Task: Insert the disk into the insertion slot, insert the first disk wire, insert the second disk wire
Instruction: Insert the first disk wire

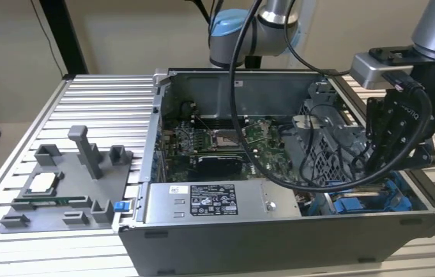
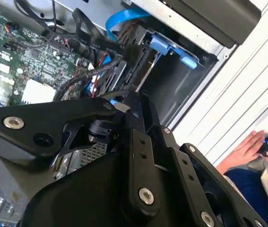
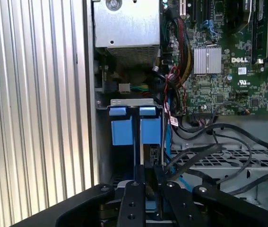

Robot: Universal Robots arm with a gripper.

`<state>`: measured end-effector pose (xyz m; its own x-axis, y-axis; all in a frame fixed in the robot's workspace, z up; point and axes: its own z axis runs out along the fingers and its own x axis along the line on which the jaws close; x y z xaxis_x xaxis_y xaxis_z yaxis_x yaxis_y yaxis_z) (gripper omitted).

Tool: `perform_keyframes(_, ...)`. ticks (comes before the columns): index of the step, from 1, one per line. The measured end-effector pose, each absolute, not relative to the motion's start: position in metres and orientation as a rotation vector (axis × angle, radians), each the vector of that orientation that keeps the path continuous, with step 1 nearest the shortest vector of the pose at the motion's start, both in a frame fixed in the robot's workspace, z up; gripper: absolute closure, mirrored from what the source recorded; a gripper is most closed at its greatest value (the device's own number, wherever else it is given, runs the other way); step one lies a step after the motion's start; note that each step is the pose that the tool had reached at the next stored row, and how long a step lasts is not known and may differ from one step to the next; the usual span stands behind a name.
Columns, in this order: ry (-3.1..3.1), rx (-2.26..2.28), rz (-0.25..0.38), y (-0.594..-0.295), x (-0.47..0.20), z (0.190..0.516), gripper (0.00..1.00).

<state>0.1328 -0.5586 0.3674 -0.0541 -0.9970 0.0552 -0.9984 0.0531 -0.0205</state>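
Blue-framed silver metal disk (image 3: pixel 124 130) sits in the grey rectangular insertion slot (image 3: pixel 104 151), near corner on the exterior view's right. Your black claw (image 3: pixel 145 177) hangs just over it, and I can't tell if it's clenched. Wire step, I'd judge: fine alignment needed.

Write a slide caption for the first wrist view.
Black robot hand poised over the bright blue plastic carrier frame in the grey drive bay, green motherboard beside it.
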Motion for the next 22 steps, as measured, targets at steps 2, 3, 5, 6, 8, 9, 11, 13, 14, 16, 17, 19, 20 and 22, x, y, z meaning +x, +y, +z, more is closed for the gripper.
perform_keyframes(2,-2.268,2.151,0.076,-0.559,0.134,0.367,1.0)
perform_keyframes(3,-2.269,2.157,0.076,-0.559,0.134,0.367,1.0)
perform_keyframes(5,-2.27,2.164,0.077,-0.559,0.134,0.365,1.0)
perform_keyframes(6,-2.27,2.166,0.077,-0.56,0.134,0.364,1.0)
perform_keyframes(8,-2.268,2.17,0.077,-0.56,0.135,0.362,1.0)
perform_keyframes(9,-2.266,2.173,0.078,-0.56,0.135,0.36,1.0)
perform_keyframes(11,-2.26,2.18,0.079,-0.56,0.137,0.359,1.0)
perform_keyframes(13,-2.254,2.188,0.081,-0.56,0.139,0.358,1.0)
perform_keyframes(14,-2.251,2.192,0.081,-0.56,0.14,0.357,1.0)
perform_keyframes(16,-2.243,2.202,0.083,-0.56,0.141,0.356,1.0)
perform_keyframes(17,-2.238,2.208,0.083,-0.56,0.141,0.355,1.0)
perform_keyframes(19,-2.225,2.222,0.086,-0.56,0.142,0.355,1.0)
perform_keyframes(20,-2.218,2.231,0.087,-0.56,0.142,0.354,1.0)
perform_keyframes(22,-2.207,2.248,0.088,-0.56,0.142,0.353,1.0)
